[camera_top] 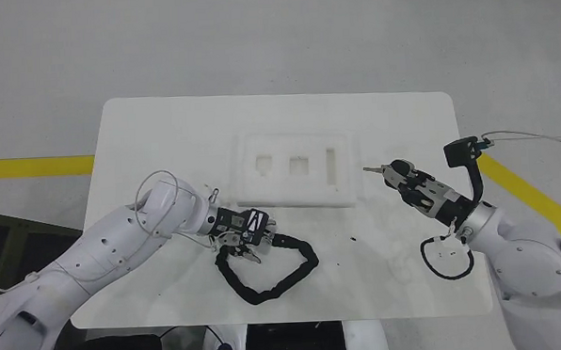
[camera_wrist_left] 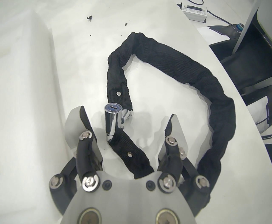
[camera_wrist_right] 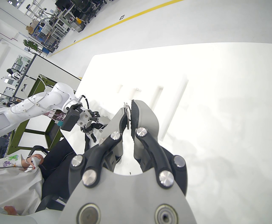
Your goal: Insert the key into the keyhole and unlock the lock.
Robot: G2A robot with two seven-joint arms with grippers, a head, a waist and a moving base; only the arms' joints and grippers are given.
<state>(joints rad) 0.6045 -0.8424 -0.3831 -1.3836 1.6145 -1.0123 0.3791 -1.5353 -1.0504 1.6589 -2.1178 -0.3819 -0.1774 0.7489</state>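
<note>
Right now your right end effector (camera_top: 391, 170) is closed on the key (camera_top: 373, 169), just off the end of the white foam tray (camera_top: 300, 195). The key's long axis runs level, blade tip pointing at that tray end. In the right wrist view the key (camera_wrist_right: 127, 115) head sits edge-on, pinched between the pads of the right end effector (camera_wrist_right: 128, 112).

On the robot's side of the tray, your left end effector (camera_top: 257, 234) hangs low over the lock. The left wrist view shows the left end effector (camera_wrist_left: 126, 115) spread wide, gripping nothing, its fingers on either side of the chrome lock cylinder (camera_wrist_left: 111, 121). The cylinder's long axis points away from the palm, and the keyhole (camera_wrist_left: 113, 107) on its end face is turned up toward the camera. The black-sleeved chain (camera_wrist_left: 201, 78) loops from the cylinder away from the tray and back.

The tray has three recesses: two squarish, one long slot. From the top view the cylinder is covered by the left end effector; you see the chain (camera_top: 294, 269) on the bench (camera_top: 166, 133).
</note>
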